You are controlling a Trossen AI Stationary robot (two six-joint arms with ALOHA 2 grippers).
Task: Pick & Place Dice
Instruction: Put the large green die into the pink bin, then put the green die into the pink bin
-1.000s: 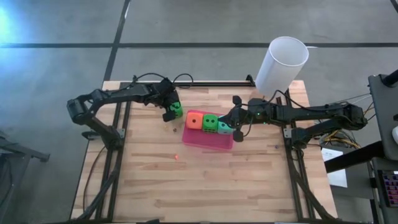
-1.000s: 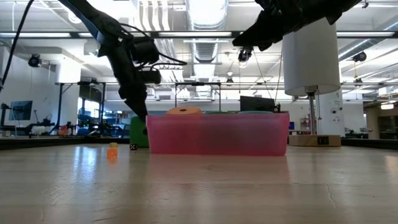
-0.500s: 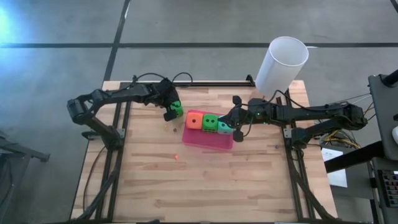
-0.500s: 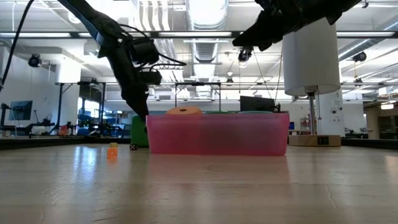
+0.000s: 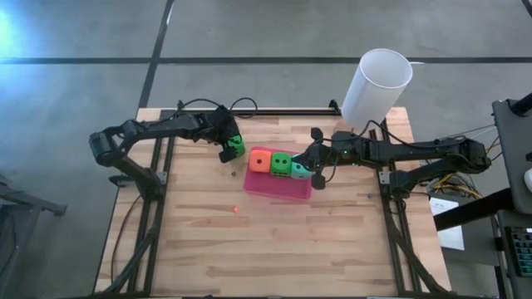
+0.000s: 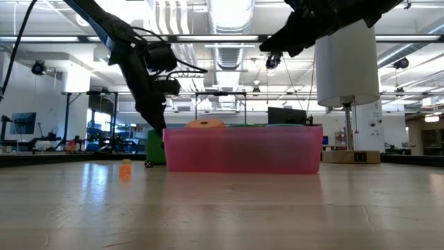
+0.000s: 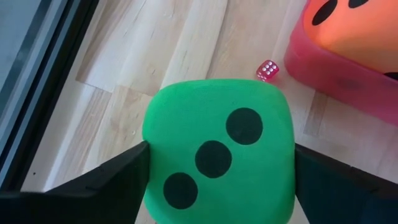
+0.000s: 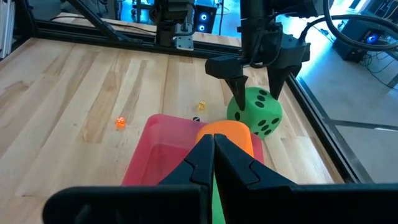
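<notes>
My left gripper (image 5: 230, 146) stands over a bright green die (image 5: 237, 146) just left of the pink bin (image 5: 278, 187); the left wrist view shows the die's three-pip face (image 7: 214, 158). In the bin sit an orange die (image 5: 259, 160), a second green die (image 5: 281, 164) and a teal die (image 5: 298, 171) in a row. My right gripper (image 5: 314, 170) is shut and hovers above the bin's right end beside the teal die, well above the table in the low view (image 6: 277, 48). My left gripper pinches the green die between its two fingers, one on the left side (image 7: 147, 155) and one on the right side (image 7: 293, 155). The fingers come from above, pointing down (image 8: 239, 93). The die sits upright, its bottom at table level in the low view (image 6: 154, 147).
A tall white cylinder (image 5: 378, 83) stands at the table's far right corner, behind my right arm. Tiny dice lie on the wood near the bin: a pink one (image 7: 267, 70), an orange one (image 8: 120, 122) and a yellow one (image 8: 201, 106). Bare wood spreads toward the near edge (image 5: 266, 249).
</notes>
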